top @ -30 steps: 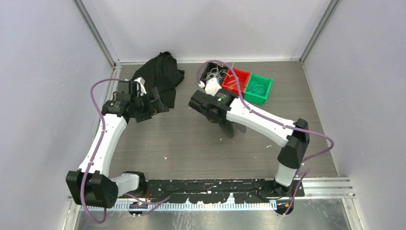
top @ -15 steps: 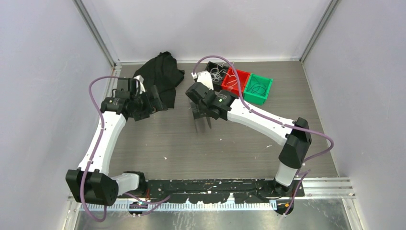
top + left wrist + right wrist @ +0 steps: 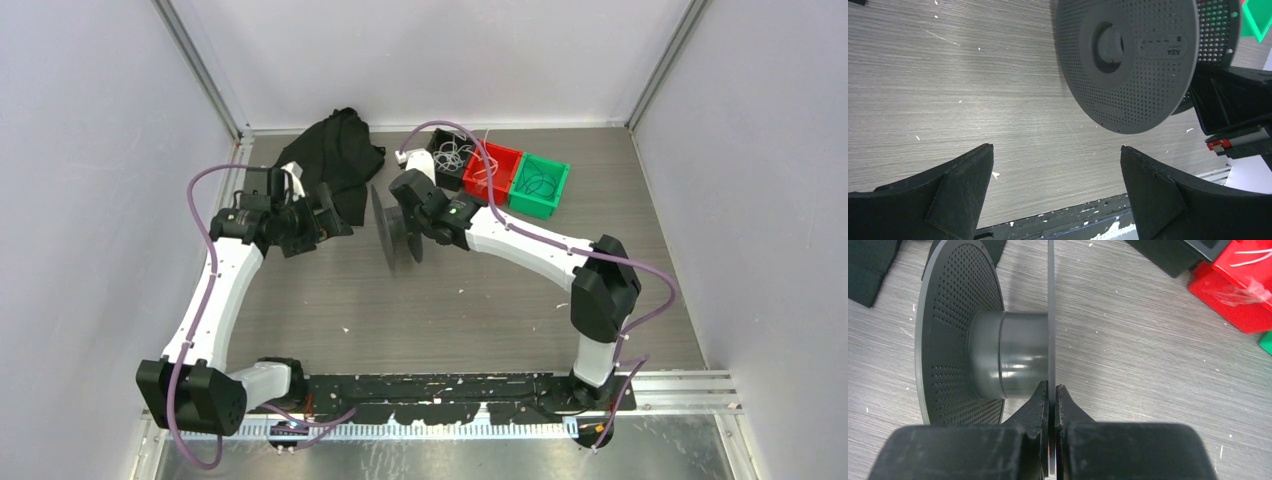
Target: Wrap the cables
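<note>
Cables (image 3: 456, 155), thin white curls, lie heaped in a black bin (image 3: 437, 150) at the far side of the table (image 3: 450, 300), with a few more strands in the red bin (image 3: 497, 172) beside it

Taking things from the left: the left gripper (image 3: 1055, 150) hangs above bare tabletop, its fingers (image 3: 960, 187) spread wide with nothing between them. Just behind it a black cloth (image 3: 335, 150) lies crumpled near the far left corner.

Next, around the middle, a grey spool (image 3: 395, 230) is turned on its side so its two perforated flanges stand upright. One flange faces the left wrist camera; its hub is bare, with no wire on it. Whether its rim touches the table I cannot tell.

The right gripper (image 3: 1052, 387) is pinched narrow on the thin edge of the flange nearer to it, one finger on each face.

Further right the bins stand in a touching row: black, then red, then a green bin (image 3: 540, 185) holding thin dark wire
</note>
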`<state>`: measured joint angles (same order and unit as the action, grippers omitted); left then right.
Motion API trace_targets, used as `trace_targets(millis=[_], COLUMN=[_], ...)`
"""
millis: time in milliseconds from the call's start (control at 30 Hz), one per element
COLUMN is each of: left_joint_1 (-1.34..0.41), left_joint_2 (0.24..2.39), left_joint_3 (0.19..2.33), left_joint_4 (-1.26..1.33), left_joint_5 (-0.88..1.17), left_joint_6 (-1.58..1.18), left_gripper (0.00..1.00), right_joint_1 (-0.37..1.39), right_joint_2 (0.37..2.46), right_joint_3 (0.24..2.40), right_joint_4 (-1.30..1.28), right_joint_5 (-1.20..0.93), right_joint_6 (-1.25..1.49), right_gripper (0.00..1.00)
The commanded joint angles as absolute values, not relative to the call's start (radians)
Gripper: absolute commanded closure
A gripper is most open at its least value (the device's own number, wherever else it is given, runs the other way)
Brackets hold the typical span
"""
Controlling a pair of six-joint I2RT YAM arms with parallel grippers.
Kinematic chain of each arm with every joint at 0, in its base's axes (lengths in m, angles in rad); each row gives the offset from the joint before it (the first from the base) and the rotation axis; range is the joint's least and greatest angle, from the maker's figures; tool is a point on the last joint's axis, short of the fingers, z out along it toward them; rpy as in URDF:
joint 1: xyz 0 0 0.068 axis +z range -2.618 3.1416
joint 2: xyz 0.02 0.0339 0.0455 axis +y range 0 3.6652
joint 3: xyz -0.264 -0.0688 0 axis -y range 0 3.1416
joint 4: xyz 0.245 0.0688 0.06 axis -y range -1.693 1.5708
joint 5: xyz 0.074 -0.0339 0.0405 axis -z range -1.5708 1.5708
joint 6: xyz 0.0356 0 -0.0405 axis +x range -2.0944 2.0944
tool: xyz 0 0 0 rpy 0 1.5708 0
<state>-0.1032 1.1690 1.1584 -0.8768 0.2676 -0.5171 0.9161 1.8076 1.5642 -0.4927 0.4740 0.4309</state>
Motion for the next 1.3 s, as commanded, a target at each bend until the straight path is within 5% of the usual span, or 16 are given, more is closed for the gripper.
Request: trace_targets(millis=[0,233,533,867,1267], left_joint_1=[-0.098,-0.098,-0.098,-0.098,-0.114], left_joint_2=[1.154,1.165,1.206,1.209,1.217], left_joint_3=[1.158,1.101,1.086,1.070,1.108], left_joint_4=[-0.876,-0.833,-0.791,-0.745,-0.729], left_joint_5=[0.286,0.346,0.433,0.475,0.460], left_joint_6=[-0.513,-0.551,-0.581,-0.629,-0.655], left_gripper=[0.00,0.00,0.00,0.00,0.00], right_joint_1=[0.890,0.873,0.873,0.873,0.872], right_joint_2=[1.808,1.824,1.825,1.796,1.746], right_joint_3=[1.564,1.555,1.552,1.554,1.572], right_joint_4=[-0.346,-0.354,-0.358,-0.375,-0.431], right_joint_5=[0.378,0.357,0.333,0.310,0.350], right_joint_6=[0.362,0.376,0.388,0.410,0.394], right_gripper=[1.00,0.99,0.64,0.44,0.34])
